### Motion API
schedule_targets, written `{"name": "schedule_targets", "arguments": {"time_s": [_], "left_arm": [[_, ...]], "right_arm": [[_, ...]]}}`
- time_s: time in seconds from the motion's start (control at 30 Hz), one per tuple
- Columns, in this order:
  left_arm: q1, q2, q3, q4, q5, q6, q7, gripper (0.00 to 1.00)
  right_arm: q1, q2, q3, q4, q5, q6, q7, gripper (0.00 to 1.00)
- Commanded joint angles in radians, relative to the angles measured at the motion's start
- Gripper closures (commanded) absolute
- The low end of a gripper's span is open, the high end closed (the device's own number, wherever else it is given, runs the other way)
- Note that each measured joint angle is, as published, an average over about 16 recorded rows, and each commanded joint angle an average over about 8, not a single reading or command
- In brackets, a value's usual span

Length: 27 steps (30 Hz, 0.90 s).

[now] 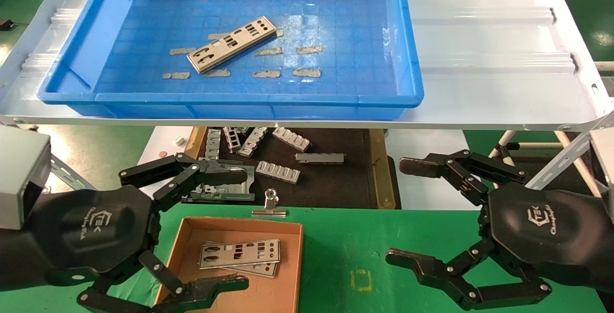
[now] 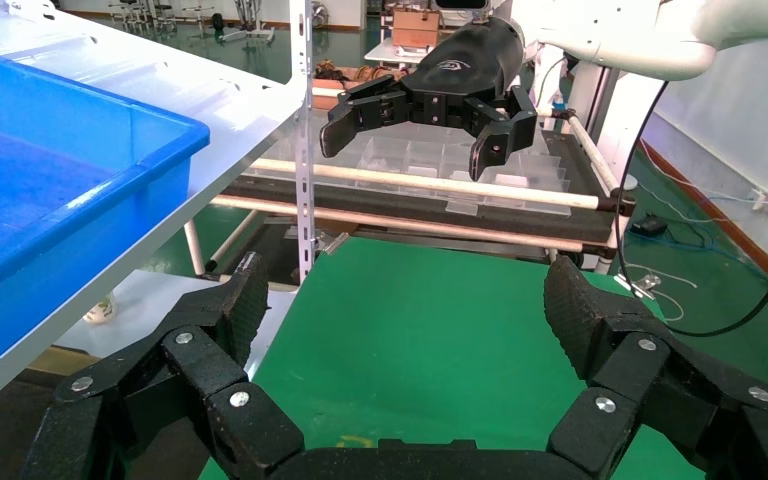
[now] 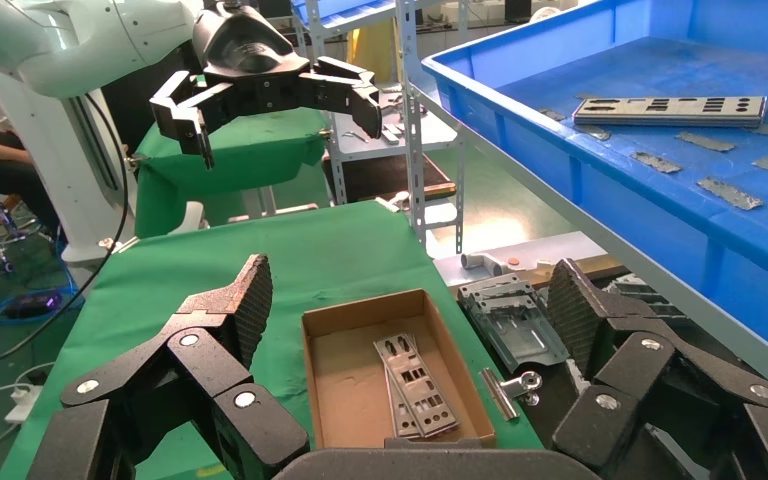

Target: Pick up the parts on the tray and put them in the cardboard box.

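**A:** ok so what are the arms doing here? The left gripper [image 1: 211, 226] sits right over the near-left corner of the cardboard box [image 1: 178, 243], fingers spread wide, nothing in them. Right gripper [image 1: 407, 210] is the same deal, wide apart and empty, hanging over the green cloth [image 1: 345, 241] off to the box's right.

**B:** my read is that both are between grabs. Low and near the box makes sense if that's the drop spot, and spread fingers fit either a release or getting set for the next plate.

**A:** and the parts?

**B:** two plates [image 1: 240, 255] lie flat in the box, one stacked on the other and a bit skewed. One plate [image 1: 231, 44] is left in the tray [image 1: 72, 54], up on the white shelf [image 1: 479, 63] well beyond the box, lying diagonally on the tray floor among the tape patches.

**A:** so one to go?

**B:** looks like it. The grey brackets [image 1: 278, 171] on the dark mat [image 1: 336, 178] just behind the box aren't part of it, same for the binder clip [image 1: 270, 206] by the box's far wall.
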Motion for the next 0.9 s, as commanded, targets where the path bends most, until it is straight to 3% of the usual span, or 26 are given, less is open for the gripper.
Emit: {"name": "schedule_targets", "arguments": {"time_s": [0.03,0.9], "left_arm": [[0.0,0.0,0.0,0.0,0.0,0.0,0.0,0.0],[-0.001,0.0,0.001,0.001,0.001,-0.001,0.001,0.0]], "right_arm": [[0.0,0.0,0.0,0.0,0.0,0.0,0.0,0.0],[0.0,0.0,0.0,0.0,0.0,0.0,0.0,0.0]]}}
